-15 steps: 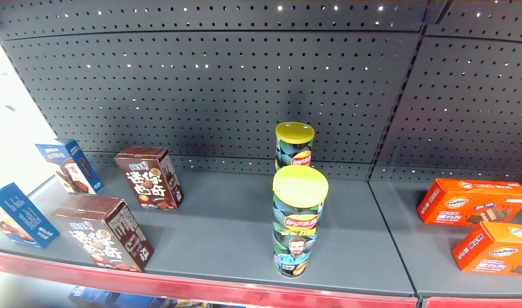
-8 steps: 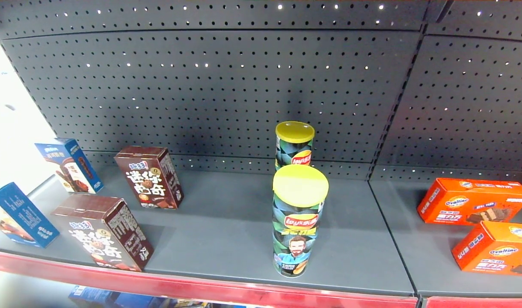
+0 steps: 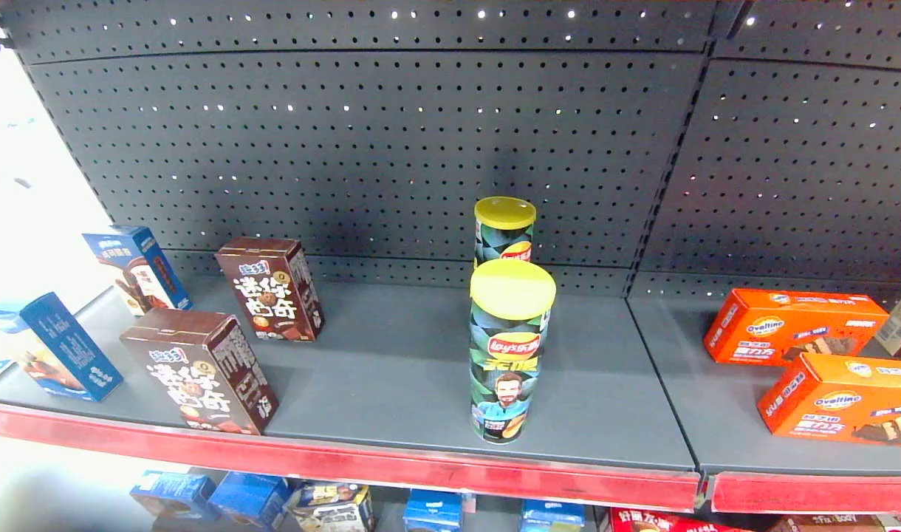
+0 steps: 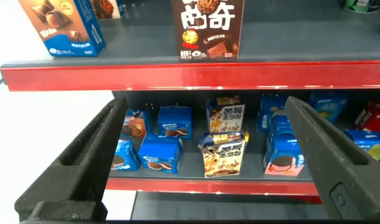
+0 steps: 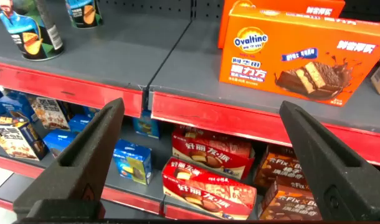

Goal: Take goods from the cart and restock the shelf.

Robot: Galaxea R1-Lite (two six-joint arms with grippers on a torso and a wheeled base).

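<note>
Shelf stocked, hands free: a tall yellow-lidded chip can (image 3: 511,347) stands upright near the front of the dark grey metal shelf (image 3: 391,369), with a matching rear can (image 3: 504,229) directly behind.
Our left gripper (image 4: 205,106) and right gripper (image 5: 202,104) are spread wide and hold nothing. We judge the next move is back to the cart. A perforated dark back panel (image 3: 347,148) closes the bay.
</note>
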